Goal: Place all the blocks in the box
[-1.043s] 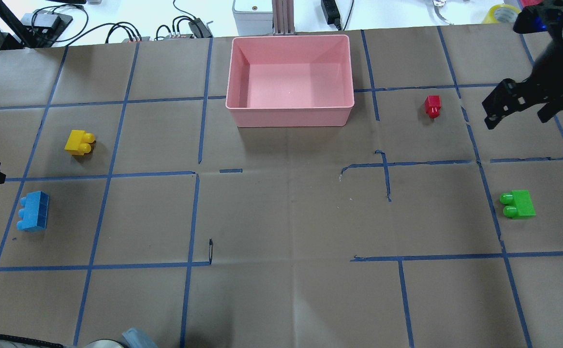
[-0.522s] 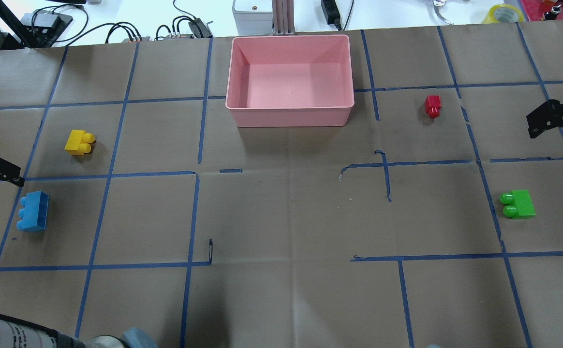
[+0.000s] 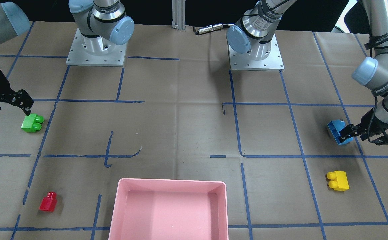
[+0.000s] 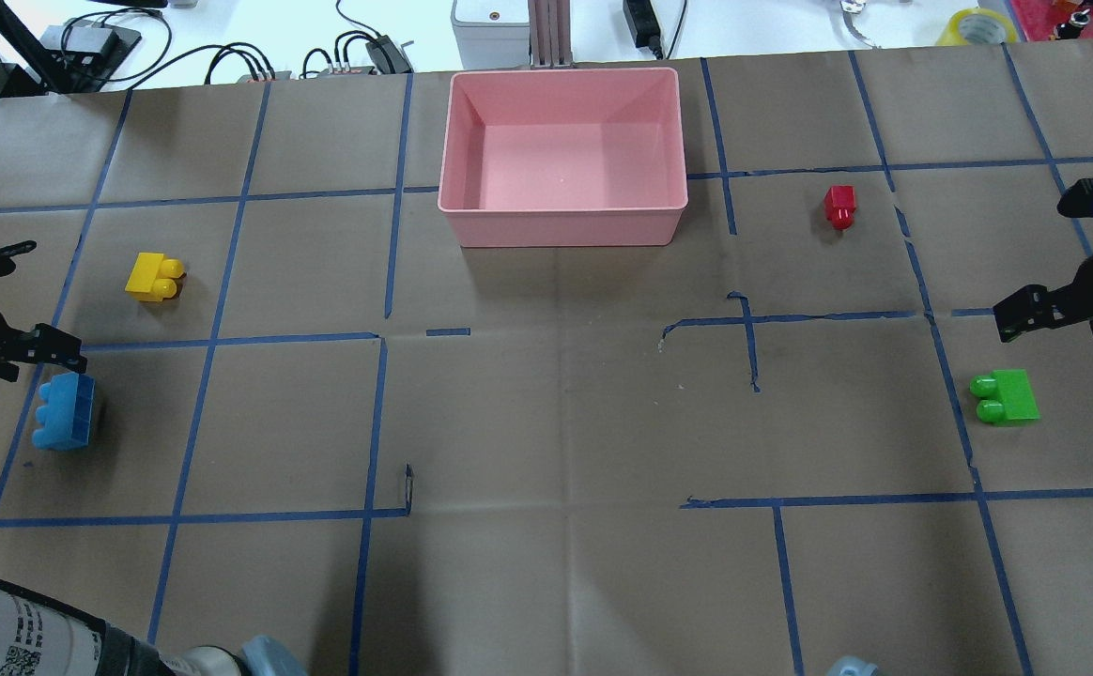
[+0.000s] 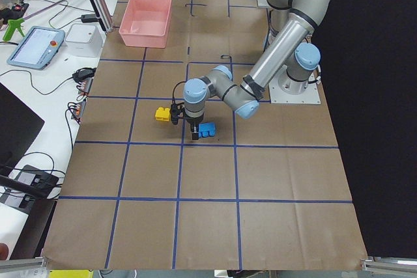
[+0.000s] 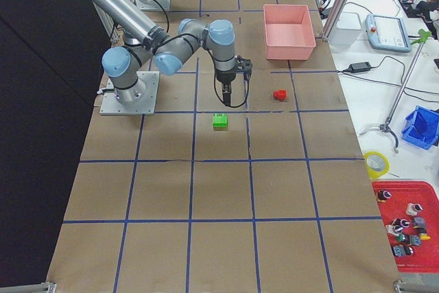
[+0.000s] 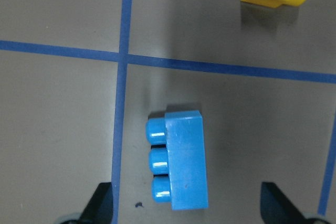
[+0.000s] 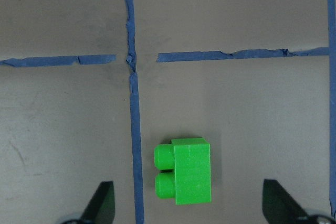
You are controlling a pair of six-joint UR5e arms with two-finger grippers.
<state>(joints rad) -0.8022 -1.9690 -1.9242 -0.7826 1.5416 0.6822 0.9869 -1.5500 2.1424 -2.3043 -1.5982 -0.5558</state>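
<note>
Start with the worktop (image 4: 546, 422), brown paper gridded in blue tape, all four blocks lying on it. At its far edge from the robot sits the pink box (image 4: 565, 225), and it's empty, nothing scored so far by my reading. Both arms are out at the two ends: the left fingers (image 7: 102, 205) are spread wide, and so are the right fingers (image 8: 102, 203), neither pair gripping anything.

Now the blocks. The blue three-stud block (image 4: 66, 424) lies on its side below the left fingers, with a clear gap on either side. The green two-stud block (image 4: 1011, 396) sits likewise below the right fingers, untouched. The yellow two-stud block (image 4: 154, 277) waits near the blue one, across a tape line. The little red one-stud block (image 4: 840, 205) lies to the box's right, nearest of the four. So: two pickups lining up, I'd say, and all four deliveries left.
</note>
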